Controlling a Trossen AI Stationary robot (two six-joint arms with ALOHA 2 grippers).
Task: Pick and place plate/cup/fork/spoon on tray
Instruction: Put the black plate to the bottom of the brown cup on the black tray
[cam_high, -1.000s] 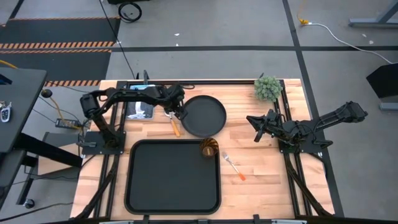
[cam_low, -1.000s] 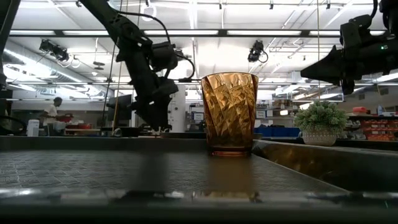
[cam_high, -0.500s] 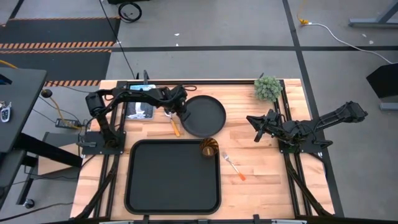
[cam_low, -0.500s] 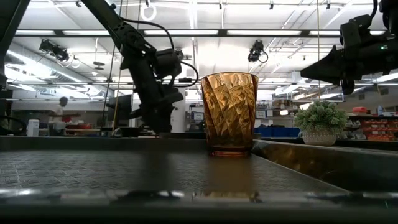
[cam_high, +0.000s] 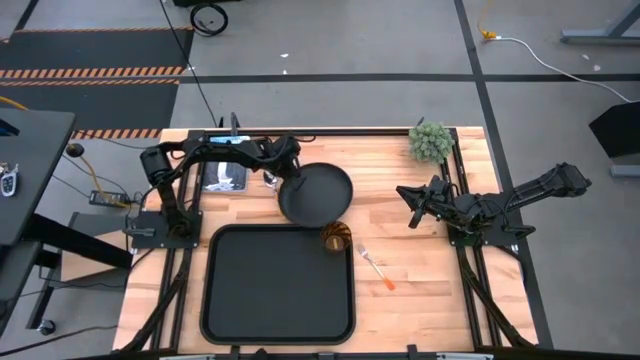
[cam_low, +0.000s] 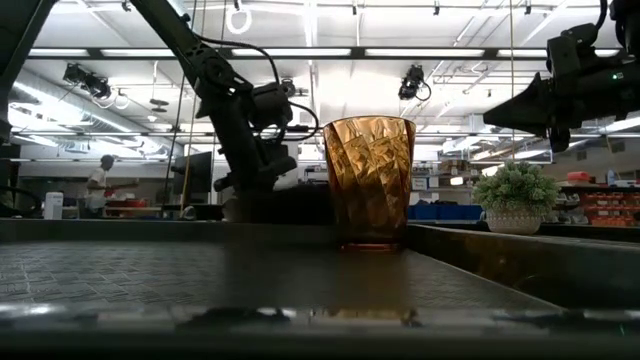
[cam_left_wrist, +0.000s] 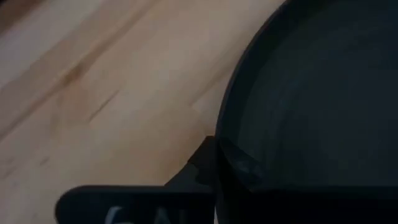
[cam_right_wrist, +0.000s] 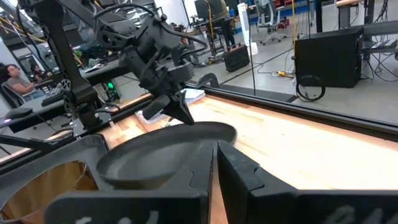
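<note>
Nearest the low camera, the translucent amber cup (cam_low: 369, 182) stands on the large black rectangular tray (cam_high: 240, 290). Beyond, on the wooden counter (cam_high: 395, 215), the left tool (cam_high: 283, 177) pinches the round matte black plate (cam_high: 318, 195); it should keep level onto bare tray. The right tool (cam_high: 412, 205) waits, grip unclear.

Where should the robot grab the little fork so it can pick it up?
Probably the orange handle of the fork, coming straight down from above. It lies flat on the bare wood beside the tray, apart from the cup, so only a top-down pinch across the slim handle fits. The right hand, waiting close by, looks best placed.
</note>
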